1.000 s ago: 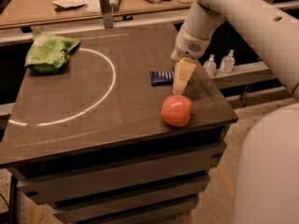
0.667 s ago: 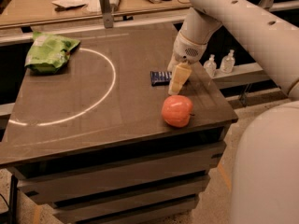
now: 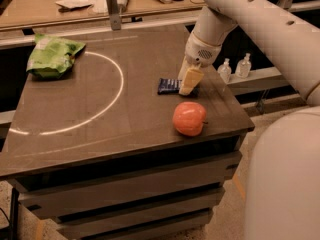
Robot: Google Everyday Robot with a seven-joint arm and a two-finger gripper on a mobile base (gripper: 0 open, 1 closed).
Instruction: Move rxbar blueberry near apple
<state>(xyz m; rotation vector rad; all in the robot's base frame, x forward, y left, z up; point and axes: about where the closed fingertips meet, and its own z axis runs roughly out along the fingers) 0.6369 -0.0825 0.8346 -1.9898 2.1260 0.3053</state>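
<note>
The rxbar blueberry (image 3: 168,85) is a small dark navy wrapper lying flat on the dark table (image 3: 100,129), right of its middle. The apple (image 3: 189,118) is red-orange and sits near the front right corner, a short way in front of the bar. My gripper (image 3: 189,82) hangs from the white arm over the bar's right end, its pale fingers (image 3: 190,81) pointing down at the table and covering that end of the wrapper.
A green chip bag (image 3: 51,57) lies at the back left of the table. A white arc (image 3: 117,84) is painted on the top. A cluttered bench (image 3: 90,4) stands behind. Two small bottles (image 3: 235,68) sit on a shelf to the right.
The gripper has shifted slightly back and to the left over the bar's right end. The bar has shifted slightly left and forward, and the apple has stayed in place.
</note>
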